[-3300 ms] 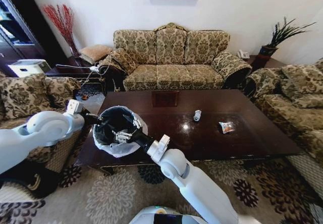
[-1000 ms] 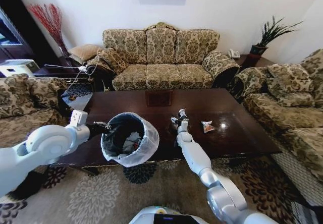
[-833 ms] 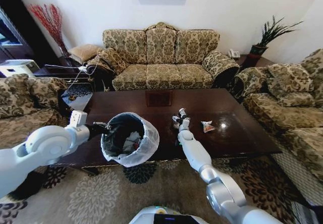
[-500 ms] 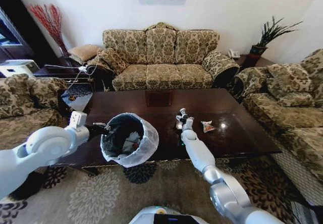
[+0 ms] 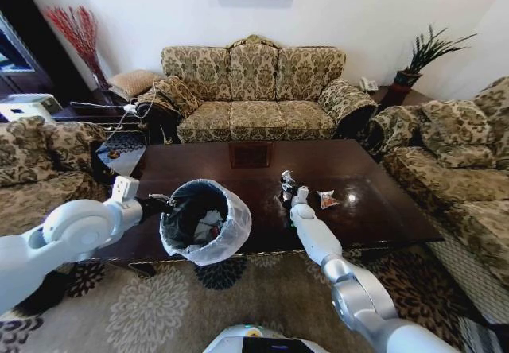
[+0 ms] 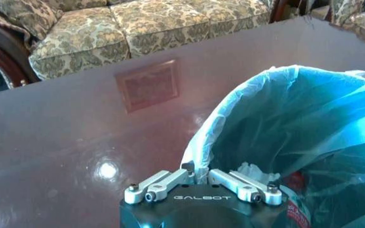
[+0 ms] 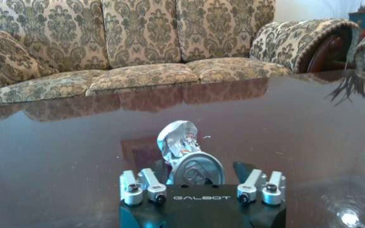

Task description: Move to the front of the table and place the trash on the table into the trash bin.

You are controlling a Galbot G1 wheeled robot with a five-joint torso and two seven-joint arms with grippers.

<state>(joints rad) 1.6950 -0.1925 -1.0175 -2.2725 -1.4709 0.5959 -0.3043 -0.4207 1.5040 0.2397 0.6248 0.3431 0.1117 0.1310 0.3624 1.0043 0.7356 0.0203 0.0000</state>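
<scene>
1. Right gripper (image 5: pixel 288 188) out over the table (image 5: pixel 382 210), jaws spread, straddling crushed can (image 7: pixel 186 156) lying on the glossy top; not yet clamped.
2. Left gripper (image 6: pixel 198 183) clenched on the bag-lined rim of the trash bin (image 5: pixel 205 220), held at the table's near edge, well apart from the can.
3. Snack wrapper (image 5: pixel 327 199) just beside the right gripper, flat on the table.
4. Advice: centre can between fingers, close on the crumpled body rather than the round end, lift straight before swinging toward the bin.
5. Can: thin silvery metal, dented, likely slippery, likely to roll on polished wood.
6. Table dark brown, mirror-glossy, hard. Bin liner thin translucent plastic, floppy; litter already inside.
</scene>
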